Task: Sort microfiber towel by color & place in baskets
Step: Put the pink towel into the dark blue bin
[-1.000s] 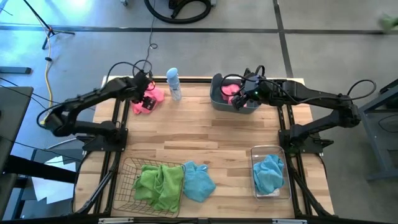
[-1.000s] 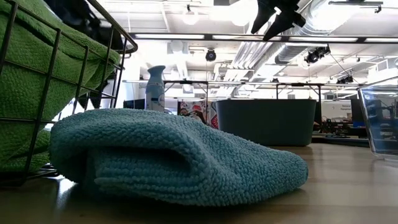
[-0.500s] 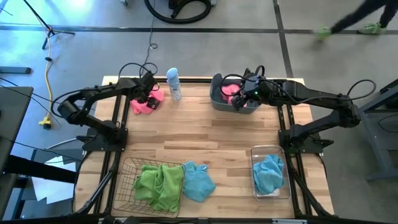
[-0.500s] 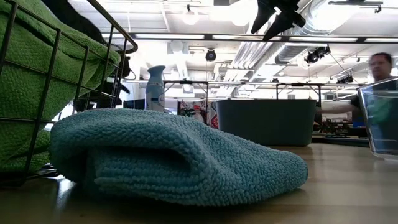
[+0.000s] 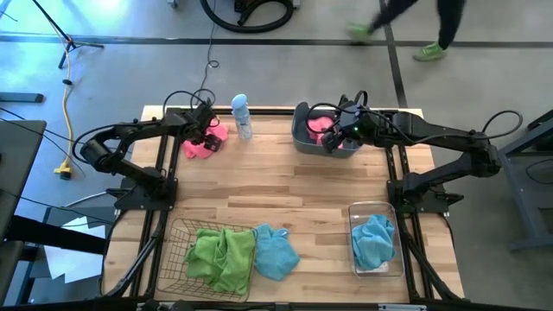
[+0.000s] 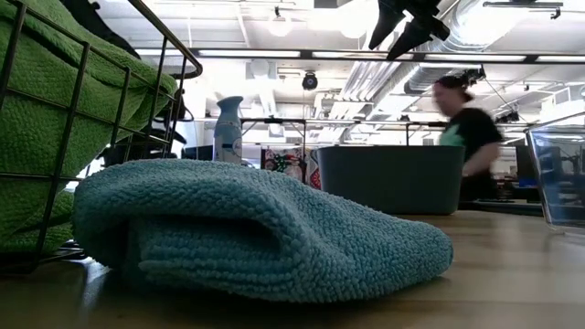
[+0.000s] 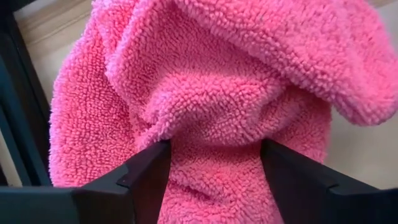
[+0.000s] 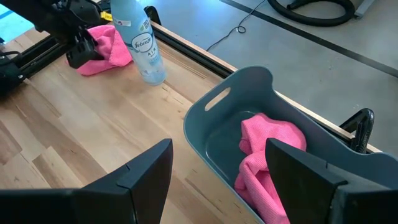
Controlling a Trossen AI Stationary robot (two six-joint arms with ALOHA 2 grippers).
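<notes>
Nearest the front edge of the table sits the wire-mesh basket (image 5: pixel 203 259) with one green towel (image 5: pixel 221 254) bundled inside; a light blue towel (image 5: pixel 276 253) lies on the wood just beside it, not yet sorted. To the right, the clear plastic bin (image 5: pixel 354 212) holds a second light blue towel (image 5: pixel 373 240).

Farther back, the left gripper (image 5: pixel 205 138) has shifted a little over the last second, its arm drawn in, and now sits down on the loose pink towel (image 7: pixel 211 112) at the far left of the table. Its fingers are spread wide, straddling a fold of the pink pile, not yet squeezing it. That suggests the pickup of this towel is about to begin. A spray bottle (image 5: pixel 241 116) stands just beside that towel.

At the far right, the right gripper (image 5: pixel 338 138) hangs over the blue-grey tub (image 8: pixel 217 102), fingers spread and empty, unmoved; one pink towel (image 8: pixel 267 149) already lies in the tub.

Count: three baskets, five towels — one green, two blue, two pink. Beyond the table a person (image 6: pixel 466 137) walks past.
</notes>
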